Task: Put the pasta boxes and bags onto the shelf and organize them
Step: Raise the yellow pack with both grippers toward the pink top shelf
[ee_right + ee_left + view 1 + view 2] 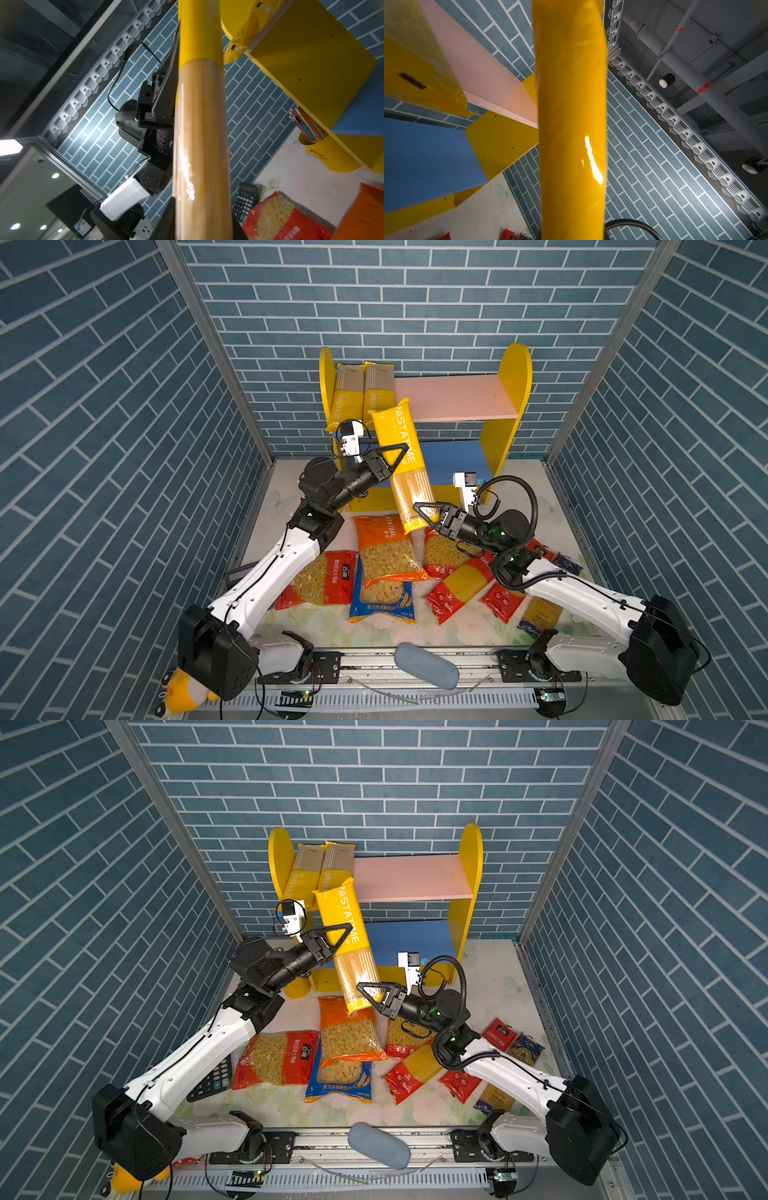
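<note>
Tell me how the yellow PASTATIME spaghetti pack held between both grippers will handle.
The held spaghetti pack is probably fairly stiff: it spans straight between the left gripper and right gripper without sagging. Its glossy film, showing glare in the wrist views, may be slippery. Long and narrow, it would likely tip if stood unsupported on the shelf.

Yellow PASTATIME packs, three: the held pack [399, 427] between left claw [401, 452] and right claw [419, 510], two shelved packs [345, 398] [378, 393] just beyond the left claw. On the desk [424, 626], under and beside the right claw: four macaroni bags, red [328, 585], red [440, 560], orange [386, 551], blue [380, 605]; two red spaghetti packs [457, 589] [503, 601]; one dark-blue pack [538, 610]. One shelf [515, 377].
</note>
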Controlling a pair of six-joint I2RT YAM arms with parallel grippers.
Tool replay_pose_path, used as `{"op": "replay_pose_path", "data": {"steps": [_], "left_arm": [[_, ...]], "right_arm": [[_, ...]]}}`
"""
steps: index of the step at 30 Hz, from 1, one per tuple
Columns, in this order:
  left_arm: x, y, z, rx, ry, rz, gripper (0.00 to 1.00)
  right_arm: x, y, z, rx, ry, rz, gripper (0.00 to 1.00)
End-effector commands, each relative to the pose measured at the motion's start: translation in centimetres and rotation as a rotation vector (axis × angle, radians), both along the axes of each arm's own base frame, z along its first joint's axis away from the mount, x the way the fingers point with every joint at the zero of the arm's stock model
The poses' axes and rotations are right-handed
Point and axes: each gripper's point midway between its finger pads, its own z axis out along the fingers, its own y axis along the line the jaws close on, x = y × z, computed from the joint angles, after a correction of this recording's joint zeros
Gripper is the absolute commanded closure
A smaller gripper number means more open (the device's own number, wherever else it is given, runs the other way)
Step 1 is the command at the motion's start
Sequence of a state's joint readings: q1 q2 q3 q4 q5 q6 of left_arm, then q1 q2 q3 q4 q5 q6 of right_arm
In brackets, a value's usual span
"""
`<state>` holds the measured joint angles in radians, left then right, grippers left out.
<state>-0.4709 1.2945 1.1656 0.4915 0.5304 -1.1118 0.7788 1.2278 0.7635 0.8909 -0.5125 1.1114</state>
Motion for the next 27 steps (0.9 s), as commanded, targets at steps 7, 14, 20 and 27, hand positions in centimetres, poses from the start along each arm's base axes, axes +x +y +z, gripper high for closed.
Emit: {"op": "replay_pose_path", "data": {"steps": [7,14,20,27], "left_arm": [[-1.6,2.3,5.6,-0.029,-0.161,0.052,0.38],[-2.1,4.4,1.4,0.155,-0.105,0.175,0.24],[-3.2,6.3,-4.2,0.308,-0.011,0.251,0.24],[-4.2,6.8,-9.1,0.301,0.1,0.243,0.25]], "right_arm": [[0.3,-1.5,7.5,0.138,-0.149,-0.071,0.91],[3.8,-3.1,12.4,0.156,-0.165,-0.152,0.96],[7.9,-3.7,15.1,0.119,-0.089,-0.249,0.94],[14.2,-4.1,15.1,0.047,0.118,-0.378,1.0]]}}
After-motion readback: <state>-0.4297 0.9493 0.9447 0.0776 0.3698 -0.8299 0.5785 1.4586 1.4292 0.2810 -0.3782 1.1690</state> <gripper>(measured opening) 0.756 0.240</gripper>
